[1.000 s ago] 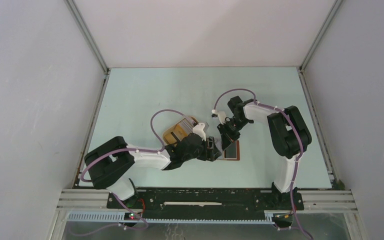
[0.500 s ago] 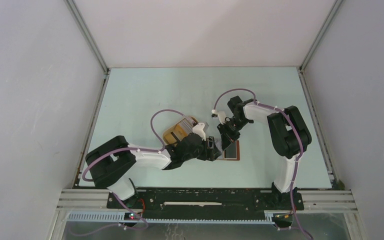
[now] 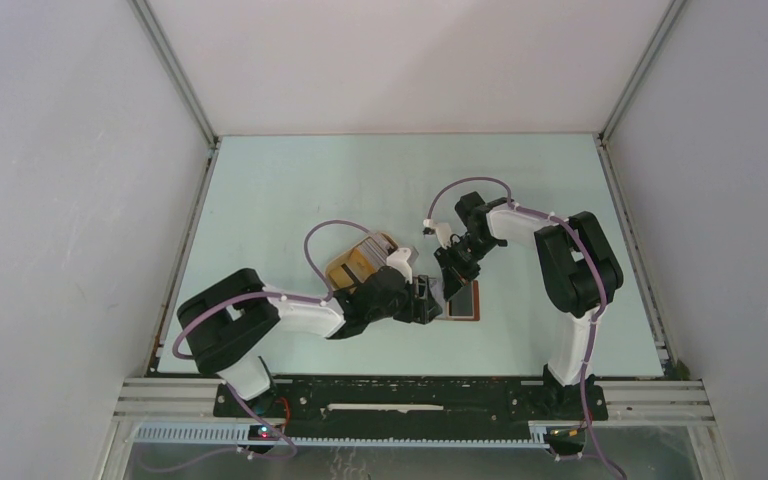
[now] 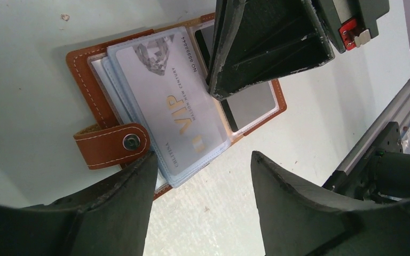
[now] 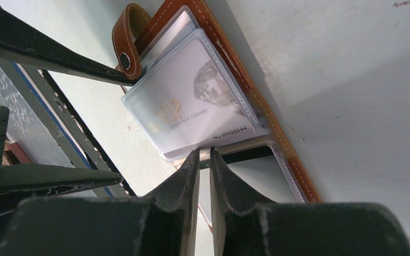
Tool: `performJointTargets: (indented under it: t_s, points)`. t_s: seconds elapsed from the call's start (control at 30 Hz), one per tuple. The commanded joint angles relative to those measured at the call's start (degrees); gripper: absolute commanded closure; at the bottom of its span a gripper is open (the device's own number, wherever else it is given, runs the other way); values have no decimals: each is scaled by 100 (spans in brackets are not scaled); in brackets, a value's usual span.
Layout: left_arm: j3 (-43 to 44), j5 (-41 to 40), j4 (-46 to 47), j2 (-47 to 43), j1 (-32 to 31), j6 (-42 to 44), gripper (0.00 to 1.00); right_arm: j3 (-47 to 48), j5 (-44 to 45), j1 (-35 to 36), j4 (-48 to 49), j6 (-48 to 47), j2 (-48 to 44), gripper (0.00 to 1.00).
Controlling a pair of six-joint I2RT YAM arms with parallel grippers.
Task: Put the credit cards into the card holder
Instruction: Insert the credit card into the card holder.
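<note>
Records both grippers at the open card holder (image 4: 85,80).
Notes right gripper (image 5: 203,160) fingers pressed nearly together, tips at the sleeve edge of a white VIP card (image 4: 176,106); cannot tell if anything is pinched. Notes left gripper (image 4: 202,160) fingers wide apart, straddling the holder's left side by the strap tab (image 4: 107,145). Places holder flat on the table (image 3: 310,180), just right of a tan tray (image 3: 345,268).

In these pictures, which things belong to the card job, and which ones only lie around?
Job: card holder, lying open; white VIP card in its sleeve; cards in the tan tray.
Lying about: the tan tray itself; aluminium rail at the table edge.
</note>
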Motion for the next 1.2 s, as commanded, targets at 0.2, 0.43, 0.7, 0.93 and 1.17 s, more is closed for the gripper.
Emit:
performJointTargets:
  t_s: [0.2,0.43,0.7,0.93,1.17]
  points:
    - [27,213,448,-126,42,42,33,149,64,18,-70,-112,48,79]
    - [-12,403,472,-311,37,8,34,167,-81,-6,-144,-192,-109,76]
    - [20,487,495,-302,41,-2,34,172,-191,-51,-194,-244,-269,74]
    - [72,527,536,-254,38,23,34,202,-318,-74,-297,-325,-414,69]
    - [149,608,541,-214,45,111,34,204,-453,-154,-337,-331,-675,63]
